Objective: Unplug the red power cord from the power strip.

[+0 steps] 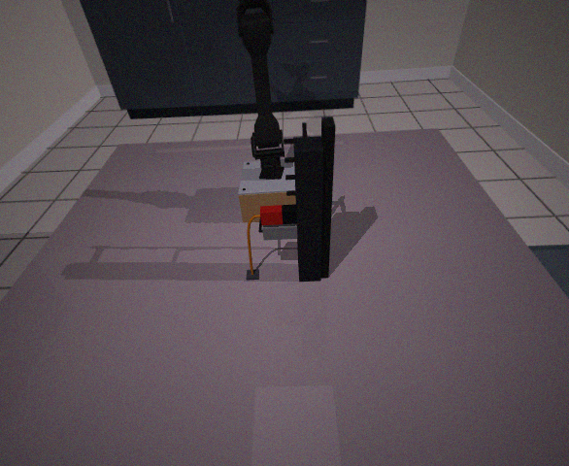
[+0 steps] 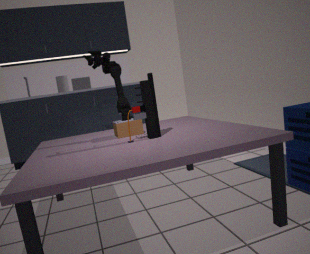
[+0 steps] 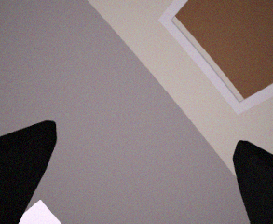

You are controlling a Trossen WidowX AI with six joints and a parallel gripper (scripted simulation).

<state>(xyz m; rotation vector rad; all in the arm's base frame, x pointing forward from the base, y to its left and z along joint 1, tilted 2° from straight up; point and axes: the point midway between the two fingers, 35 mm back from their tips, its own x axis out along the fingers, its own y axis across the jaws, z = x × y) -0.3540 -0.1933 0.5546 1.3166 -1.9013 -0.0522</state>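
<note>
- A pale rectangular patch (image 1: 294, 423) lies on the mauve tabletop (image 1: 425, 325) close to the near edge in the top view, roughly midway along it.
- Further in, near the middle of the tabletop, a tall black upright power strip panel (image 1: 315, 200) stands on end, its narrow edge toward the top camera.
- The red block-shaped plug (image 1: 273, 215) of the power cord sits against the left face of that panel, partway up, still seated in it; a grey block (image 1: 280, 232) is just below it.
- A thin orange cord (image 1: 251, 241) leaves the plug's left end, bends down and runs to a small dark square foot (image 1: 252, 274) on the tabletop.
- A tan cardboard-coloured box (image 2: 127, 128) with a pale lid rests on the tabletop just beside the panel, on the left side.
- The black robot arm (image 2: 119, 87) rises from behind the box, toward the far edge, and reaches high above the tabletop.
- Its jaws (image 2: 91, 59) are raised well apart from the plug, cord and strip, pointing upward toward the wall and ceiling.
- In the wrist view the two dark fingertips stand wide apart, nearly fully open, with nothing between them; only wall, ceiling and a brown framed panel (image 3: 242, 25) show beyond.
</note>
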